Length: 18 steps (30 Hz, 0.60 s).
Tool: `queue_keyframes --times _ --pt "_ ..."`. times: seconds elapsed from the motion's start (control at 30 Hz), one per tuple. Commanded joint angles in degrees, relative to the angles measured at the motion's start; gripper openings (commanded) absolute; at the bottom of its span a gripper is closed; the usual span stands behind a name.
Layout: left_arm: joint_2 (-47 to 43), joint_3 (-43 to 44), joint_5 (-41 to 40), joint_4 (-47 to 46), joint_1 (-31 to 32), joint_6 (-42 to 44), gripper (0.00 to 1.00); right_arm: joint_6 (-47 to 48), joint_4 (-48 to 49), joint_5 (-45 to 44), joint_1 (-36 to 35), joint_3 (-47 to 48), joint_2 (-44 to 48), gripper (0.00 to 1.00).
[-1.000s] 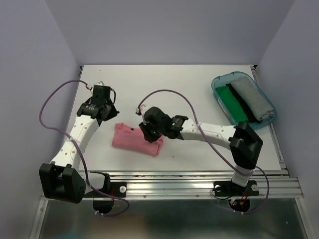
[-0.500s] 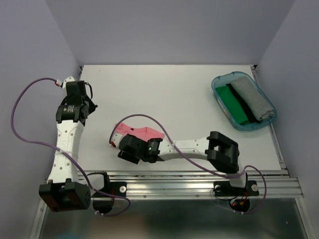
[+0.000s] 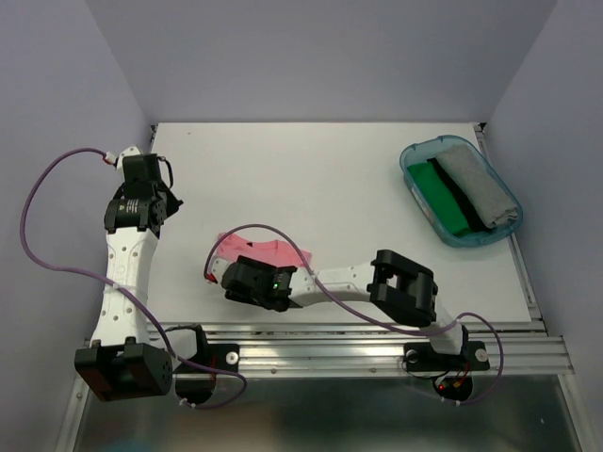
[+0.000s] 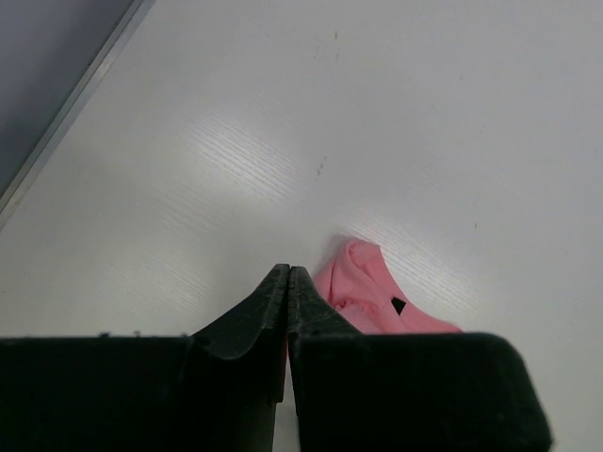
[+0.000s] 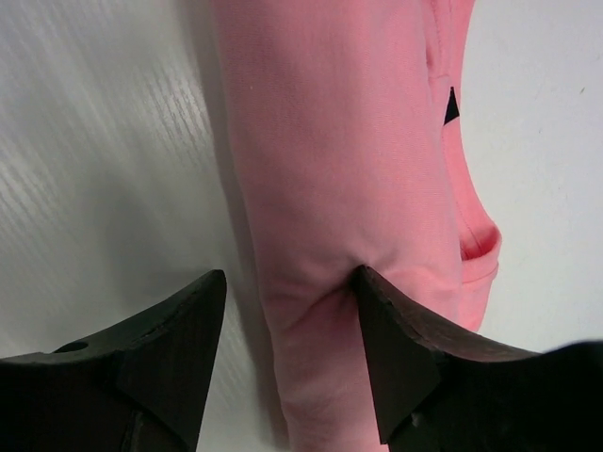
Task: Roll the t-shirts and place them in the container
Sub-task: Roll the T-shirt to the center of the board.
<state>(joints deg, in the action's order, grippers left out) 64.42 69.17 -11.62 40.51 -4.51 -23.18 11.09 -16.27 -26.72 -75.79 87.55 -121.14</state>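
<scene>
Left tool (image 4: 287,275) is clenched, its two black fingers pressed tip to tip with nothing between them. I have it hanging over the left side of the white surface (image 3: 311,179), close to the left edge and well apart from the work. Through its camera I see the pink t-shirt (image 4: 360,279) ahead and to the right of the fingertips. One rounded end pokes out there, with the small dark neck label (image 4: 398,305) showing on it.

Moving toward the middle, the pink t-shirt lies bunched into a narrow roll near the front of the surface. From above, its long axis runs roughly left to right across the surface, and the right arm's wrist hides its near side. The right tool (image 5: 290,278) sits low over it, released and spread wide. In the wrist view the roll runs straight away from the camera, up between the two fingers. The left finger stands on bare surface just beside the cloth. The right finger touches the roll where the fabric puckers. The neck label sits on the right flank of the roll, farther up that view, and a folded hem curls out below it. I cannot tell which end of the shirt is collar and which is hem.

Far to the right, near the back corner, the teal tub (image 3: 411,160) holds a green t-shirt (image 3: 438,198) and a grey t-shirt (image 3: 476,188). They lie side by side, both long axes slanting from far left to near right.
</scene>
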Motion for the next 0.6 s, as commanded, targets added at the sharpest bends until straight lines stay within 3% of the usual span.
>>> queue_keyframes --times 0.0,0.2,0.33,0.4,0.57 --pt "-1.14 -0.70 0.72 -0.70 -0.41 0.86 0.15 0.60 5.37 -2.37 -0.15 -0.62 -2.17 0.62" --pt "-1.40 -0.96 0.98 -0.79 -0.58 0.94 0.15 0.60 10.21 -5.45 -0.15 -1.50 -2.61 0.24" --pt "-1.67 -1.14 1.25 -0.70 -0.67 1.03 0.15 -1.50 10.38 -0.98 2.39 -1.50 -0.07 0.12" --pt "-1.84 -1.40 1.42 -0.87 -0.67 1.21 0.15 -4.75 9.51 5.25 4.59 -2.12 2.47 0.08" --pt "-1.76 -1.93 2.38 -1.49 -0.76 1.21 0.15 -9.94 3.89 18.24 8.19 -0.98 4.51 0.05"
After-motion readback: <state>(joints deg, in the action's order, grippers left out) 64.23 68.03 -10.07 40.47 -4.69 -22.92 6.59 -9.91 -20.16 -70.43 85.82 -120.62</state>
